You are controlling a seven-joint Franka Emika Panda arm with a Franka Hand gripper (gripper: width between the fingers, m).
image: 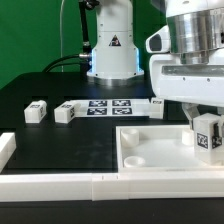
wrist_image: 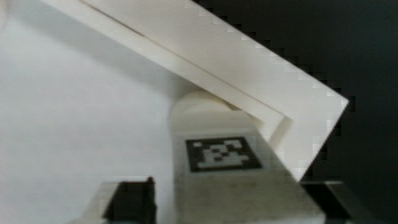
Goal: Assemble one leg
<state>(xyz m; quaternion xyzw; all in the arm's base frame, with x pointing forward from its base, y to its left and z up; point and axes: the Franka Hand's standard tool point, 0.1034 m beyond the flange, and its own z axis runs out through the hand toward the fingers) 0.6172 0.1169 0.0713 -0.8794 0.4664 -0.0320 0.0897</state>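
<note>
My gripper [image: 207, 128] is opening around a leg [image: 208, 134], a small white block with a black-and-white tag, which is upright over the right side of the large white tray-like part [image: 150, 150]. In the wrist view the leg [wrist_image: 222, 155] sits between my two dark fingers [wrist_image: 130, 203], with its far end at the tray's corner rim [wrist_image: 249, 70]. Three more legs lie on the black table: two at the exterior view's left [image: 35, 111] [image: 66, 112] and one right of the marker board [image: 157, 104].
The marker board [image: 110, 107] lies flat at mid-table. A white rail [image: 60, 185] runs along the front edge, with a white block [image: 6, 150] at the left. The robot base [image: 112, 50] stands at the back.
</note>
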